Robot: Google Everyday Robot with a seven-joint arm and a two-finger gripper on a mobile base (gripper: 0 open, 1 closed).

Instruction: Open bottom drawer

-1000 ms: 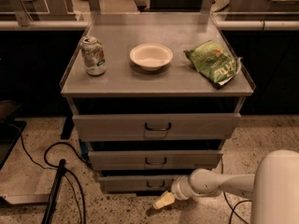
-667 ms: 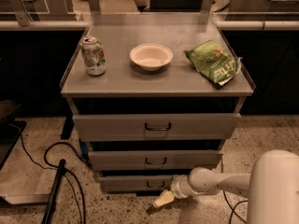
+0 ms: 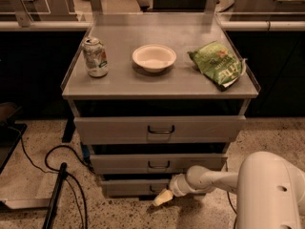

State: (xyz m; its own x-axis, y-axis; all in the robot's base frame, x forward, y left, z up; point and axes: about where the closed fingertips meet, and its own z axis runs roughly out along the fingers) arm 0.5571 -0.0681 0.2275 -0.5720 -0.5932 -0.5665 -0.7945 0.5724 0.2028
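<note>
Reaching low: hand (image 3: pixel 163 198) sits just in front of bottom drawer (image 3: pixel 127 187), near its middle; open or closed, cannot tell.

No words or numbers can be read. The can (image 3: pixel 96 57), upper left, and the green bag (image 3: pixel 217 63), upper right, carry print too small to tell. The gripper (image 3: pixel 162 198) is at the lower middle, by the bottom drawer (image 3: pixel 128 187).

Speckled terrazzo floor (image 3: pixel 43 137); black cables (image 3: pixel 56 190) trail over it at left. Grey metal cabinet (image 3: pixel 190 82) at centre. Dark panels (image 3: pixel 28 66) behind, under a pale rail (image 3: pixel 38 26). Light dim, warm. Gripper (image 3: pixel 162 198) low over floor at cabinet's foot.
</note>
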